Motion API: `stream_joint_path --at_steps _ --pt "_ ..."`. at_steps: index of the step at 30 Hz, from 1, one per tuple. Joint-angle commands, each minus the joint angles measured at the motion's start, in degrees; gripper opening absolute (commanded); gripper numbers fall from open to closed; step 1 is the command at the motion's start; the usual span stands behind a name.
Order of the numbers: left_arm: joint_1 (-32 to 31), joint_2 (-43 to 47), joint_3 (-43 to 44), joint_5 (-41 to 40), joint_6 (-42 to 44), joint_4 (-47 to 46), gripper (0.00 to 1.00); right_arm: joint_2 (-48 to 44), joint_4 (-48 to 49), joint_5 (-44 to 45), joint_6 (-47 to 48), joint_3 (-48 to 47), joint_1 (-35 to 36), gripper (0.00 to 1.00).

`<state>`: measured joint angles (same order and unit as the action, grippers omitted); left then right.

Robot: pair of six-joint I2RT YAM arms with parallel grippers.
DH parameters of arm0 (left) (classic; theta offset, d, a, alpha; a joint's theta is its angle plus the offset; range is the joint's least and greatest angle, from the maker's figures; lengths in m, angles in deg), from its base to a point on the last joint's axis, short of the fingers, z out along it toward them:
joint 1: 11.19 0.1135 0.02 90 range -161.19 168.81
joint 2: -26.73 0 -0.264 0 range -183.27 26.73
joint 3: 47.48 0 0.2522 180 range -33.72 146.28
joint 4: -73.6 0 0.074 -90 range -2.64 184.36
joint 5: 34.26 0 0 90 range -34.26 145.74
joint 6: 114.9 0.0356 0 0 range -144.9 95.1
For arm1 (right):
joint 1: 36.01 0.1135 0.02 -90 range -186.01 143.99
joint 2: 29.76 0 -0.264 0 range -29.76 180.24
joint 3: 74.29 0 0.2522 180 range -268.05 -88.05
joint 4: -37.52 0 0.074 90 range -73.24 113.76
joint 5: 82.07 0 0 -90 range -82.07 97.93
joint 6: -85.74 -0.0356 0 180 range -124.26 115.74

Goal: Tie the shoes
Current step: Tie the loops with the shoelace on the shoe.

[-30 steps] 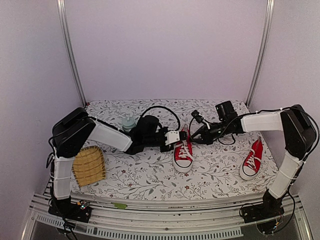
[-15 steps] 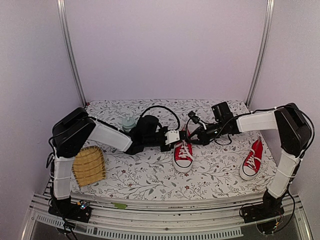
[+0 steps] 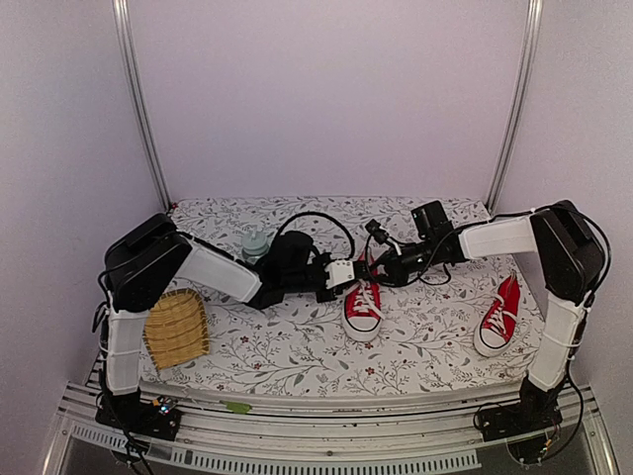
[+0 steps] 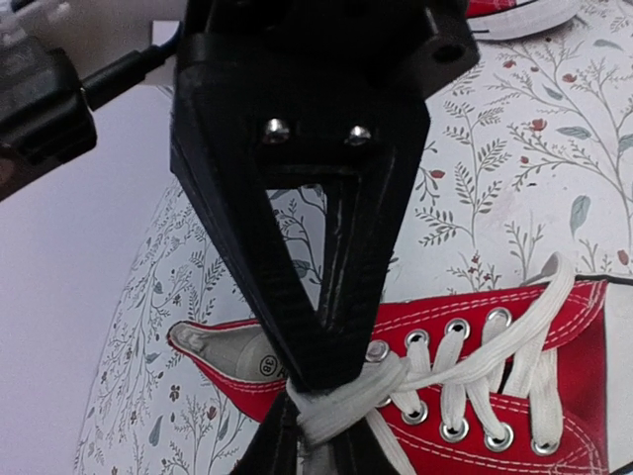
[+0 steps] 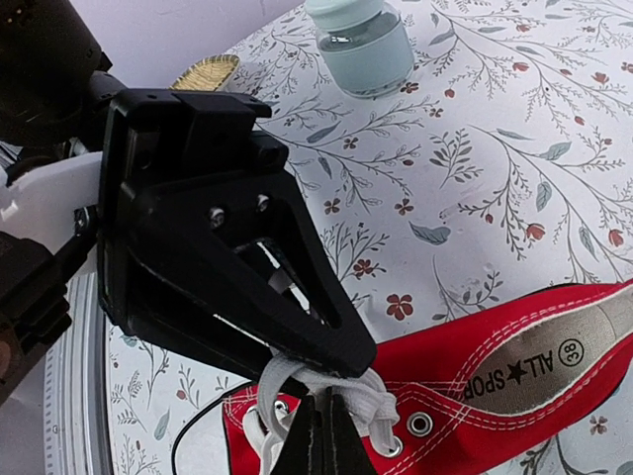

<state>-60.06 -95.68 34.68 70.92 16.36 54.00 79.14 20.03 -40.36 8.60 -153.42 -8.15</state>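
One red shoe [image 3: 363, 305] lies mid-table, toe towards the near rail; it also shows in the left wrist view [image 4: 534, 346] and the right wrist view [image 5: 514, 416]. Both grippers meet over its top eyelets. My left gripper [image 3: 348, 274] [image 4: 315, 427] is slightly open around the white lace [image 4: 341, 396]. My right gripper [image 3: 374, 275] [image 5: 324, 411] is shut on the same bunch of lace [image 5: 326, 386], tip to tip with the left gripper [image 5: 351, 356]. It fills the top of the left wrist view [image 4: 326, 371]. The second shoe [image 3: 497, 315] [image 4: 514, 15] lies alone at the right.
A pale green bottle [image 3: 255, 243] [image 5: 361, 40] stands behind the left arm. A woven basket tray [image 3: 176, 329] [image 5: 203, 71] lies at the front left. A black cable [image 3: 316, 220] loops over the left wrist. The flowered cloth ends at the near rail.
My right gripper has moved left, closer to the left gripper over the shoe's top eyelets. The left gripper and both shoes have stayed in place.
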Motion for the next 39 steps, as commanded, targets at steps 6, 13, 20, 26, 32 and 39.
stream_joint_path --at_steps 6,13,20,26,32,39 --pt "-0.02 -0.49 -1.53 -1.1 -1.2 -3.72 0.26 1.56 -1.84 2.59 1.32 -1.9 0.33 0.04" --pt "-0.04 0.04 -2.68 -1.49 -2.41 -6.46 0.24 -0.13 -3.34 0.47 2.96 -0.8 0.33 0.09" --pt "-0.03 -0.11 -2.66 -1.09 -3.37 -7.65 0.2 -0.72 -3.3 -0.91 3.36 -0.93 0.35 0.1" --pt "-0.03 -0.29 -2.74 -0.98 -3.37 -7.68 0.14 -0.77 -3.05 -2.92 3.31 -1.71 0.35 0.12" --pt "-0.01 -0.42 -2.68 -1.03 -3.29 -7.71 0.1 0.6 -2.2 -4.0 2.03 -2.32 0.35 0.15" --pt "-0.08 -0.71 -2.42 -0.51 -3.29 -7.9 0.05 1.83 0.52 -2.19 -1.0 -3.14 0.36 0.17"
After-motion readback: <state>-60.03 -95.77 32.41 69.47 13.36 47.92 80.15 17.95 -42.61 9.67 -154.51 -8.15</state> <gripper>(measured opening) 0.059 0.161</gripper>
